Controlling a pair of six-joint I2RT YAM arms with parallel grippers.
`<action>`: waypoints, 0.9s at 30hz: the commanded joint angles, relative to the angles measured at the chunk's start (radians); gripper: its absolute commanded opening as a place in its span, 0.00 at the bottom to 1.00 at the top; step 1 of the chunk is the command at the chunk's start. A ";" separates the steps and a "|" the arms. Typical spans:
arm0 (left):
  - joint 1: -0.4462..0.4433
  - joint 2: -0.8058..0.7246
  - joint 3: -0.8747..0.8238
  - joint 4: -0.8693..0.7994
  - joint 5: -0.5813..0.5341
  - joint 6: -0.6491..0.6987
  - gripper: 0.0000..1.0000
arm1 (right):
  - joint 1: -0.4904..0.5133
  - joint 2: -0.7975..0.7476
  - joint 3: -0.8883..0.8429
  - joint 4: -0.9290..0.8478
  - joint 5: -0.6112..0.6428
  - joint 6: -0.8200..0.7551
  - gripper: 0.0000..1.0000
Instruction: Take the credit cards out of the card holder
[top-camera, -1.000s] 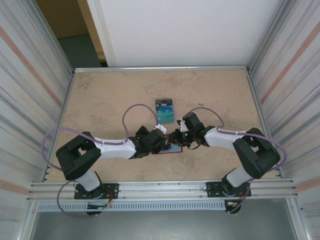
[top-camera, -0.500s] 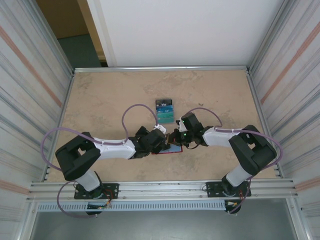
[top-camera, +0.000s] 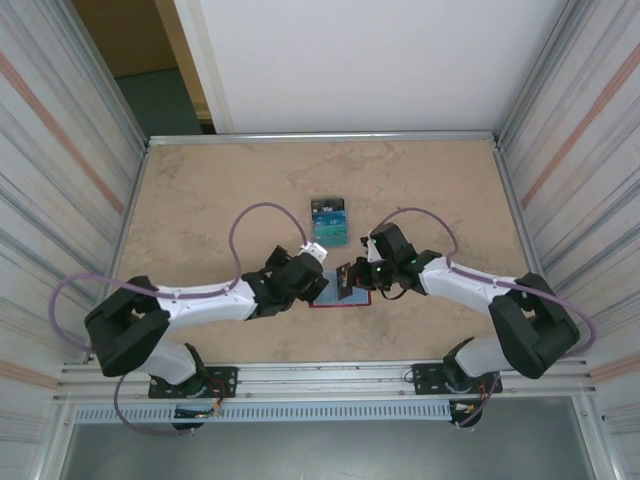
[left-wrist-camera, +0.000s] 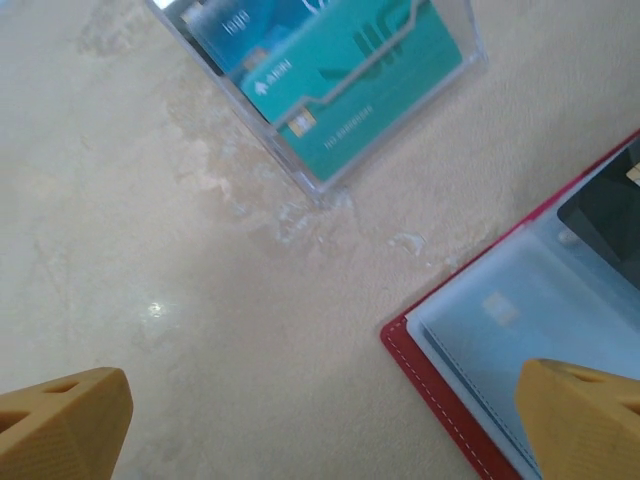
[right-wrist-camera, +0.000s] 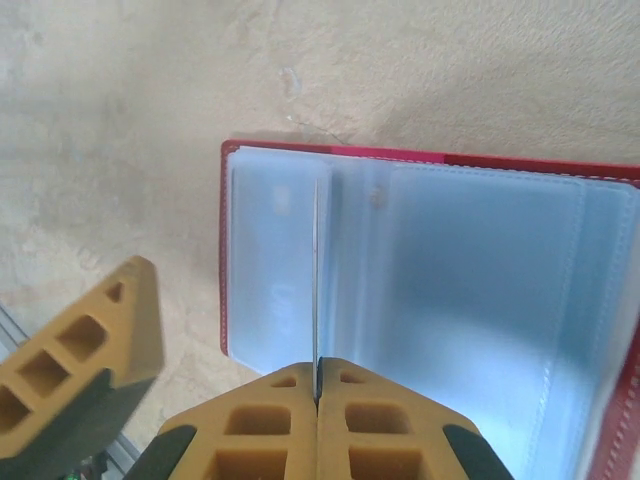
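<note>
I've got 1 card (right-wrist-camera: 316, 270) pinched edge-on in the right gripper (right-wrist-camera: 318, 378), running up-frame over the wallet (right-wrist-camera: 480, 300), and the left gripper (left-wrist-camera: 325, 405) is wide.

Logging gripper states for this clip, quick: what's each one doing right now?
Left gripper: jaws open, holding nothing.
Right gripper: jaws closed on a credit card, seen edge-on.

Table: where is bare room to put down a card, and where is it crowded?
Free: the wide far strip of the table beyond the card pile, and the patches on both sides of the pile, beyond each arm. Crowded: the centre, where the left gripper and the right gripper meet over the card holder.
</note>
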 joint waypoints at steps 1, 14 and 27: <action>0.012 -0.089 -0.015 -0.033 -0.050 -0.034 0.99 | 0.008 -0.071 0.046 -0.079 0.040 -0.088 0.01; 0.185 -0.480 -0.130 0.065 0.363 0.070 0.98 | 0.148 -0.176 0.178 -0.162 0.039 -0.442 0.00; 0.491 -0.545 -0.094 -0.017 1.220 0.269 0.82 | 0.180 -0.192 0.284 -0.279 -0.117 -0.759 0.00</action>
